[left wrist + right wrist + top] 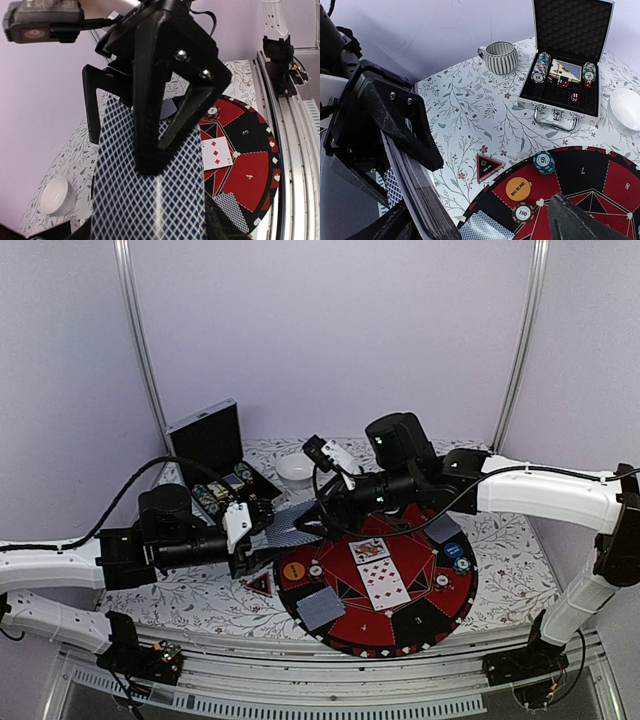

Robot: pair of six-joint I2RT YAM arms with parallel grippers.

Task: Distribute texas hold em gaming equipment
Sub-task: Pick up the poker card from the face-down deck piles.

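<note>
Both arms reach in from the table's (200,592) side edges and meet above the mat's (402,638) far-left rim, where the left gripper (256,526) pinches the deck of cards (292,530) and the right gripper (324,516), fingers spread, hangs over its blue back.

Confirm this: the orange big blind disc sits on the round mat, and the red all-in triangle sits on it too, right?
Not quite. The orange disc is on the round mat, but the red triangle lies just off it, on the flowered tablecloth; the right wrist view shows this.
</note>
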